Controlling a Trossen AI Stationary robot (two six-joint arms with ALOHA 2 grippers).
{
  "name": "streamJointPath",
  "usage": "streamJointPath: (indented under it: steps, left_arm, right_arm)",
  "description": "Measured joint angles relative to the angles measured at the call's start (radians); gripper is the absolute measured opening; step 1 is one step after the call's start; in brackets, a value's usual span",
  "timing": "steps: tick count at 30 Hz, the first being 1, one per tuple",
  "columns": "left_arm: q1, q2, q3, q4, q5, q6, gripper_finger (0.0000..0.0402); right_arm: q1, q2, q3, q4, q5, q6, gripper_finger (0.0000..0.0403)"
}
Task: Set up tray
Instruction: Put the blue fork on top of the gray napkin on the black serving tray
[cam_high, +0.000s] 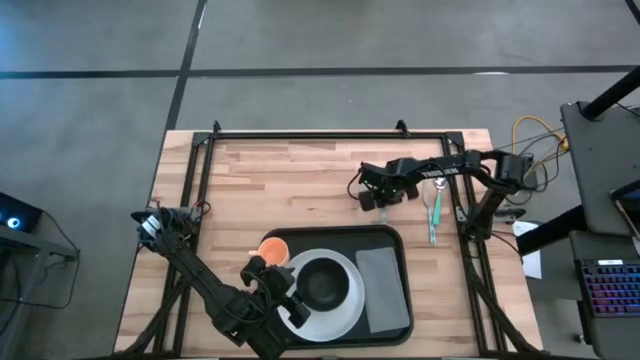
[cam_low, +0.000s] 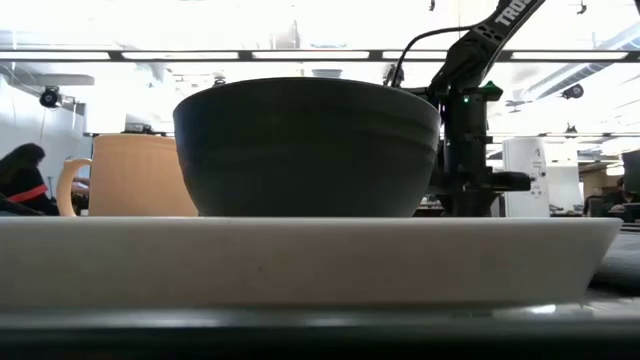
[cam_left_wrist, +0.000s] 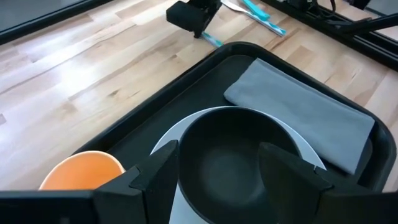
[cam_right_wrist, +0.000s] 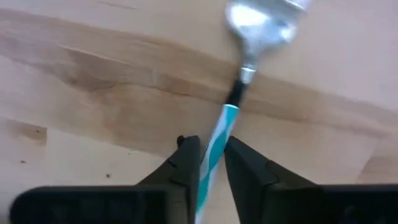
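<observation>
Tray (cam_high: 395, 240) sits at the table's near edge, holding plate (cam_high: 345, 305), bowl (cam_high: 322, 284), napkin (cam_high: 384, 290) and orange cup (cam_high: 274, 249).
Left gripper (cam_left_wrist: 217, 171) hovers high above the plate, fingers half open; right gripper (cam_right_wrist: 208, 155) is clamped on a teal-handled utensil (cam_right_wrist: 217, 134) above the wooden table (cam_high: 290, 180).

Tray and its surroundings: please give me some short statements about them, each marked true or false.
1. The black bowl stands on the white plate. True.
2. The grey napkin lies on the table outside the tray. False: it lies in the tray, beside the plate.
3. The right gripper is shut on a teal-striped utensil. True.
4. The orange cup sits inside the bowl. False: it stands in the tray, beside the plate.
</observation>
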Motion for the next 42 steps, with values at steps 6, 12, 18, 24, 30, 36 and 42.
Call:
streamJointPath:
  steps: [6,12,18,24,30,36,42]
  left_arm:
    - [0.0,0.0,-0.005,0.0,0.0,-0.007,0.0199]
    - [0.0,0.0,-0.009,-0.001,0.0,-0.007,0.0199]
    - [0.0,0.0,-0.01,-0.001,-0.001,-0.005,0.0199]
    - [0.0,0.0,-0.011,0.0,-0.001,0.0,0.0199]
    - [0.0,0.0,-0.011,0.0,-0.001,0.002,0.0199]
    - [-0.001,0.0,-0.011,0.002,0.002,0.002,0.0199]
    - [-0.003,0.0,-0.014,0.003,0.014,0.002,0.0199]
  right_arm:
    - [0.013,-0.023,0.004,-0.002,0.005,-0.161,0.0018]
    - [0.091,-0.168,0.013,-0.009,0.015,-0.165,0.0016]
    - [0.253,-0.353,0.012,-0.026,-0.032,0.005,0.0015]
    - [0.509,-0.429,-0.008,-0.015,-0.047,0.35,0.0014]
    - [0.75,-0.369,-0.055,0.097,0.047,0.694,0.002]
    - [0.863,-0.241,-0.07,0.277,0.058,0.833,0.0029]
    - [0.93,-0.119,-0.042,0.324,0.061,0.92,0.0031]
